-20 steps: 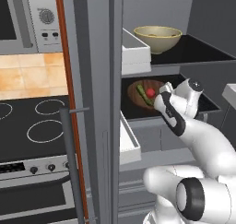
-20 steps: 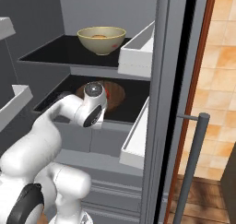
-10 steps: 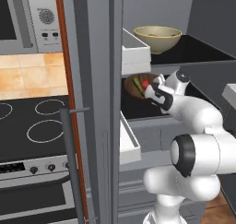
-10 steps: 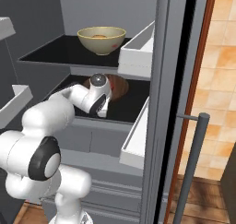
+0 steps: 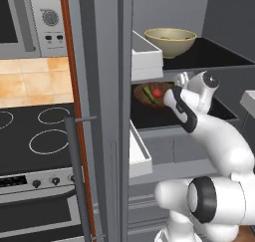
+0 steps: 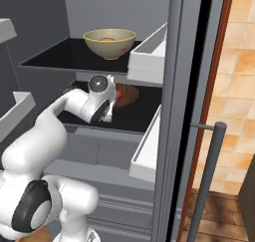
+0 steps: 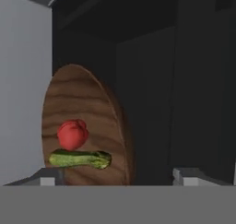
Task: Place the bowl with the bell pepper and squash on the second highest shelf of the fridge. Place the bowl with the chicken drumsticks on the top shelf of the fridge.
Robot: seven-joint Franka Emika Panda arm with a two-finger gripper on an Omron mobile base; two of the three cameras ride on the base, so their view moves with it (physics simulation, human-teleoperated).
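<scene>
Since a second ago the arm has pushed deeper into the fridge (image 5: pixel 99 61) and the wooden bowl (image 5: pixel 149 94) now sits on the second shelf (image 5: pixel 149 117), where before it sat nearer the front edge of that shelf. The gripper (image 7: pixel 120 176), clamped on the bowl earlier, now stands with its jaws spread wide and nothing between them; in the hand view its two tips rise at either side with the bowl ahead of them.

Inside the wooden bowl lie the bell pepper (image 7: pixel 73 134) and, touching it, the squash (image 7: pixel 80 159), a slim green piece beside the red chunk. From the left base view the pepper (image 5: pixel 157 92) and squash (image 5: pixel 148 93) show just left of the robot's wrist. From the right base view the bowl (image 6: pixel 127 94) peeks out just behind the wrist.

Above the wooden bowl, on the top shelf (image 5: pixel 214 57), stands the pale bowl (image 5: pixel 170 41) holding the chicken drumsticks (image 6: pixel 105 39), of which little shows over the rim. White door bins (image 5: pixel 145 57) hang on the open doors at both sides of the wooden bowl. Well left of the fridge lies a black stovetop (image 5: pixel 35 131) with an oven front below it, and a grey bar handle (image 6: pixel 205 181) stands on the right door.
</scene>
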